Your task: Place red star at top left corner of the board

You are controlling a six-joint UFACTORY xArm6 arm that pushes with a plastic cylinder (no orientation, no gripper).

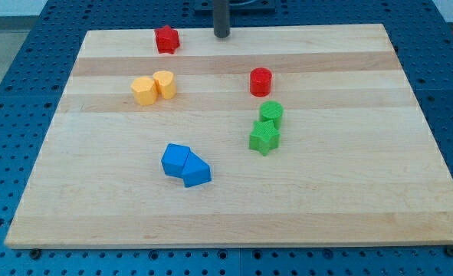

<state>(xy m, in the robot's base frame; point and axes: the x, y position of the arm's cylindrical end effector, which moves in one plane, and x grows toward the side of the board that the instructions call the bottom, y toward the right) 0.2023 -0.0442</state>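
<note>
— Where's the red star (165, 38)?
— Far-left on the worktop (333, 192), short of its corner. My tip (222, 34) stands at the far edge, right of it, apart.
— The hand?
— This rod has none to show; nothing's held.

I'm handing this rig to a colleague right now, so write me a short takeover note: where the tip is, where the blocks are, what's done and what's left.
My tip sits at the board's top edge, right of the red star, apart from it and touching no block.
The red star lies near the top edge, left of centre, short of the top left corner of the board.
Red cylinder, yellow pair, green pair and blue pair lie away from the star's path.
Left: push the star further toward the view's left, into the corner.
</note>
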